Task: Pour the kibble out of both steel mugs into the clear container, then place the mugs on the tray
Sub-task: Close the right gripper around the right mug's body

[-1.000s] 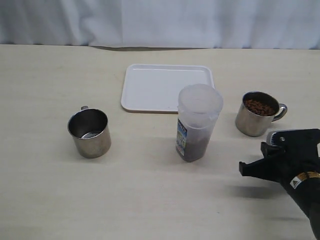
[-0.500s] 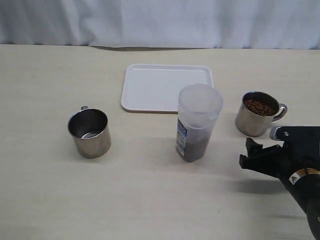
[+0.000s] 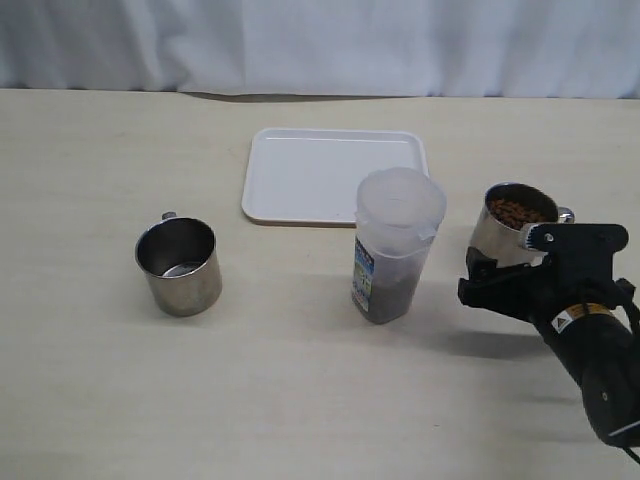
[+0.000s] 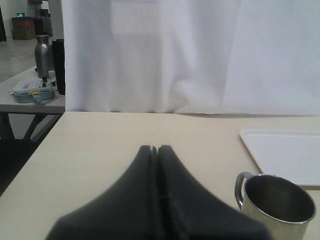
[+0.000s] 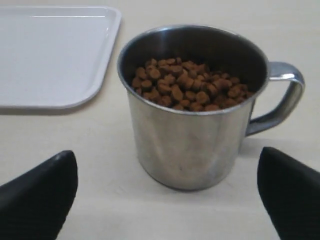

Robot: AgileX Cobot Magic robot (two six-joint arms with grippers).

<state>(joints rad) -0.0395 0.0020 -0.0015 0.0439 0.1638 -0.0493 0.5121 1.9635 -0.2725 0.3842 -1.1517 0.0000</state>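
A steel mug (image 3: 503,232) full of kibble (image 3: 516,211) stands on the table at the right. In the right wrist view this mug (image 5: 192,135) is close ahead, its brown kibble (image 5: 187,85) near the rim. My right gripper (image 3: 472,276) is open on the near side of it, jaws wide apart (image 5: 166,165), touching nothing. The other steel mug (image 3: 180,265) stands empty at the left. The clear container (image 3: 395,245) is in the middle with kibble in its bottom. Behind it lies the white tray (image 3: 335,175). My left gripper (image 4: 154,148) is shut and empty, beside the empty mug (image 4: 277,207).
A white curtain (image 3: 320,45) closes the back of the table. In the left wrist view, a side table (image 4: 35,97) with a steel bottle stands beyond the table's far edge. The tray's corner (image 5: 50,55) lies just beside the full mug.
My right gripper has opened from shut and moved up to the full mug, toward the container's side. Mugs, container and tray have not moved.
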